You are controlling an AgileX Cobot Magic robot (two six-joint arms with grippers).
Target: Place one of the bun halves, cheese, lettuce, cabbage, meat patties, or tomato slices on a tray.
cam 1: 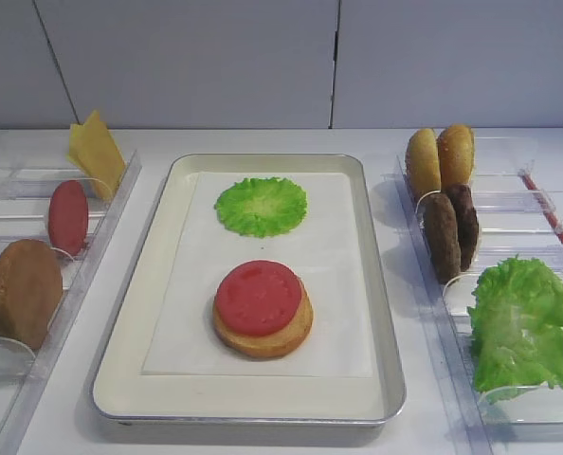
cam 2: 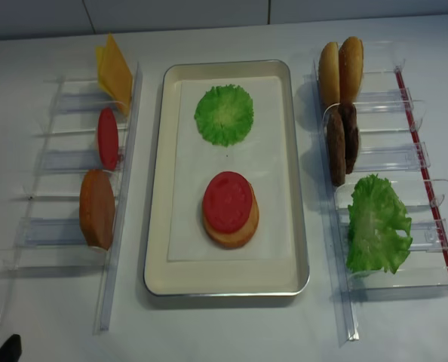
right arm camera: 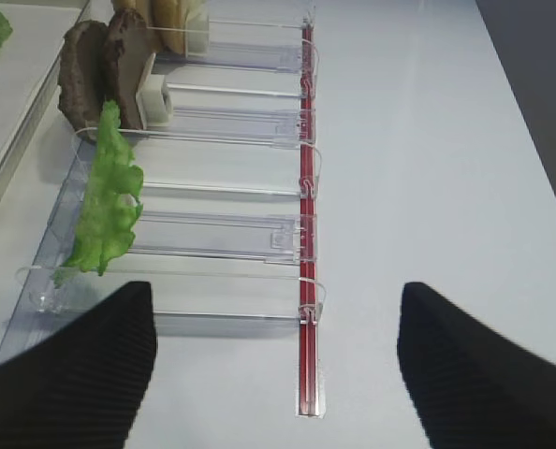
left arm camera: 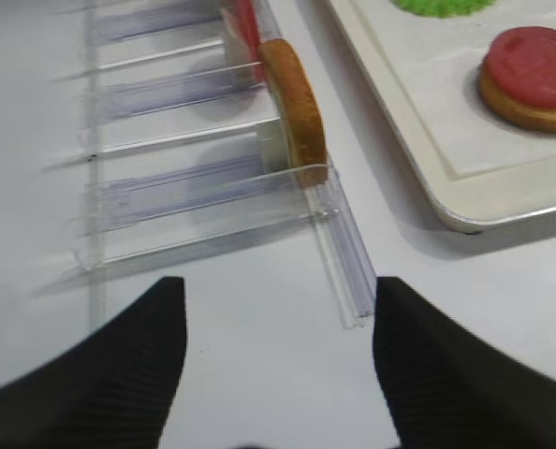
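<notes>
Looks like a robot test bench laid out as a burger station: plain white tabletop (cam 1: 263, 441), bare grey panelled wall (cam 1: 196, 57), clear plastic slotted racks (cam 2: 54, 162) holding toy-like ingredients upright either side of a large shallow silver metal tray (cam 1: 384, 313) lined with white paper.

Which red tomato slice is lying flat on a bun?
The tomato slice on the tray; it lies flat on a bun half. The other tomato slice stands upright in the left rack.
</notes>
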